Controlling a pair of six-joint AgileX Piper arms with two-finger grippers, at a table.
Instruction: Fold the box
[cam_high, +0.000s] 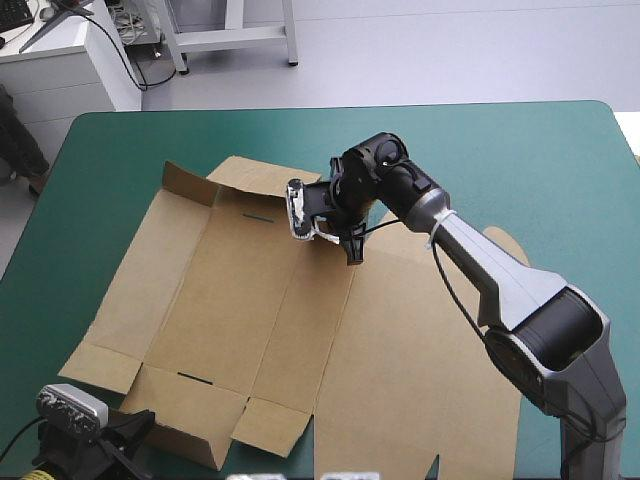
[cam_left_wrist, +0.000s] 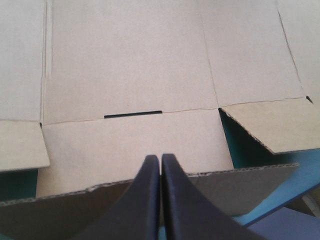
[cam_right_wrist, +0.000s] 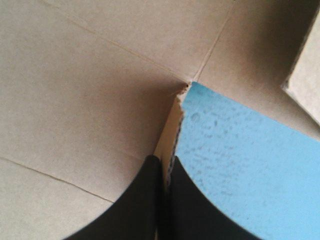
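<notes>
At 7 o'clock on the teal-green table (cam_high: 520, 160), nearest the viewer, the left gripper (cam_left_wrist: 160, 159) has its black fingers pressed together into one point with nothing between them. The tips sit right at the shaded outer face of the box's near flap (cam_left_wrist: 240, 187), which is tilted up off the table.

The brown box (cam_high: 250, 310) is a cut sheet of board lying open and mostly flat. It spreads from 9 o'clock through the centre to 5 o'clock. Just beyond the raised flap, a narrow slot (cam_left_wrist: 133, 115) lies along a fold line.

Near the table's centre, a little toward 12 o'clock, the right gripper (cam_high: 352, 250) points down onto the sheet. Its fingers are clamped on a cut edge of the box, with the thin board edge showing between them and bare table alongside.

Farther off, toward 11 o'clock, a far flap (cam_high: 185, 183) stands slightly lifted.
</notes>
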